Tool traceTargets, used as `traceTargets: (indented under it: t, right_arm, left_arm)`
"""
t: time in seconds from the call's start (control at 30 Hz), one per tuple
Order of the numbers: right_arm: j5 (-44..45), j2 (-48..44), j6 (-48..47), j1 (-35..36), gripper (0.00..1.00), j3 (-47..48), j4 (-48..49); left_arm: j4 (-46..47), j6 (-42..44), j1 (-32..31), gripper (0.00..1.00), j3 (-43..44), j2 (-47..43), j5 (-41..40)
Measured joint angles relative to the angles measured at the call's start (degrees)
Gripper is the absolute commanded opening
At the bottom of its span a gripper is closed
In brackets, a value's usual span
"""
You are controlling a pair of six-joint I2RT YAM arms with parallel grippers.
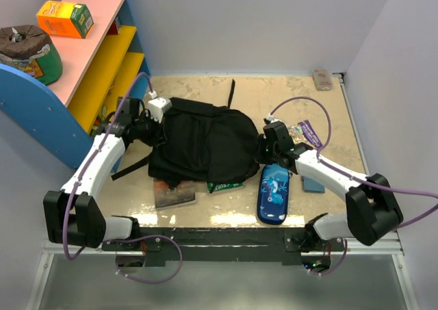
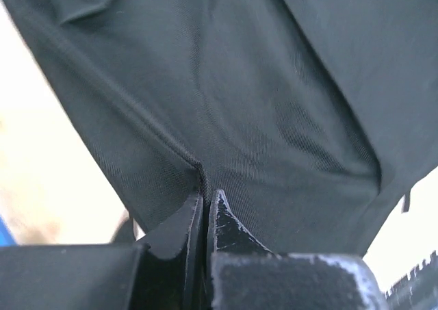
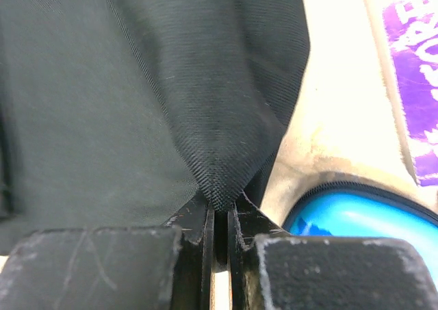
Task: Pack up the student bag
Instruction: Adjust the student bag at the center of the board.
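The student bag (image 1: 205, 146), a floppy black backpack, lies in the middle of the table. My left gripper (image 1: 159, 133) is at its left edge, shut on a seamed fold of the bag's fabric (image 2: 260, 118). At the bag's right edge, my right gripper (image 1: 263, 147) is shut on a pinched peak of the black cloth (image 3: 137, 98). A book (image 1: 174, 194) and a green booklet (image 1: 224, 185) poke out from under the bag's near edge. The blue patterned pencil case (image 1: 274, 194) lies just right of the bag, its blue side (image 3: 356, 217) beside my right fingers.
A purple booklet (image 1: 308, 132) and a small blue item (image 1: 313, 184) lie right of the bag. A small block (image 1: 321, 79) sits at the back right. A blue, yellow and pink shelf unit (image 1: 89, 63) stands at the left, holding an orange box (image 1: 64, 18).
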Motion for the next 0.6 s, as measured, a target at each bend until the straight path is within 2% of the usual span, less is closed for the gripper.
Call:
traceTargets:
  t: [0.07, 0.1, 0.13, 0.2, 0.23, 0.27, 0.4, 0.6]
  right_arm:
    - [0.28, -1.92, -0.17, 0.0, 0.0, 0.0, -0.9]
    - [0.28, -2.86, -0.26, 0.0, 0.08, 0.0, -1.25]
    - [0.22, -3.69, -0.35, 0.07, 0.22, 0.0, -1.57]
    - [0.02, -4.74, -0.48, 0.22, 0.48, -0.17, -1.9]
    - [0.22, -5.29, -0.63, 0.28, 0.69, -0.46, -1.84]
    - [0.42, -5.81, -0.61, 0.26, 0.73, -0.7, -1.95]
    - [2.49, -7.02, -1.86, 0.26, 0.77, -0.39, -4.59]
    - [5.07, -7.04, -3.23, 0.31, 0.7, 6.78, -8.85]
  left_arm:
    - [-1.05, 1.09, 0.0, 0.01, -3.72, -1.44, -0.9]
    - [-1.4, 1.49, 0.0, 0.11, -5.57, -1.95, -1.44]
    - [-1.64, 1.64, 0.0, 0.37, -7.19, -2.27, -2.05]
    - [-1.73, 2.67, -0.02, 0.56, -9.73, -2.75, -3.85]
    - [-2.23, 2.86, -0.02, 0.66, -10.58, -2.97, -5.46]
    - [-2.38, 3.34, 0.0, 0.69, -10.95, -3.08, -6.82]
    - [-2.97, 4.74, 0.02, 0.79, -8.87, -3.15, -9.57]
    - [-3.17, 6.6, 0.0, 0.83, 3.85, -1.7, -6.45]
